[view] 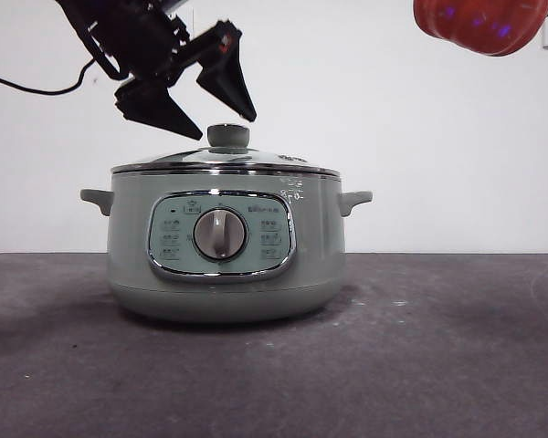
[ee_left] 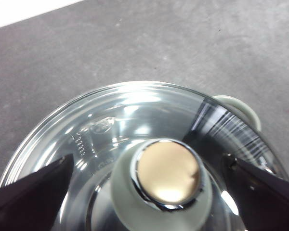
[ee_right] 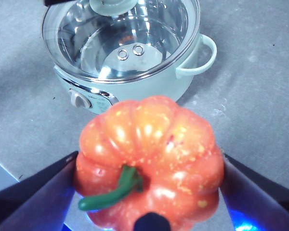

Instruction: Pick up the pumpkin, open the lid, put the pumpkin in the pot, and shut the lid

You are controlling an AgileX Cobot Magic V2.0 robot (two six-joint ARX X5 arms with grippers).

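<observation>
The left tool [view: 215,96] is spread wide just above the pot [view: 224,242], with one black jaw on each side of the lid's round knob [ee_left: 161,185]. The knob is not touched yet. The lid [ee_left: 106,120] is made of clear glass with a shiny metal rim, and it sits shut on the pale green pot, which stands on the grey desk [view: 438,365]. The right tool [ee_right: 149,192] is pressed against both sides of the pumpkin [ee_right: 149,163], which is held high above the pot and off to one side. The pumpkin is shiny, orange-red and ribbed, with a bent green stem.
</observation>
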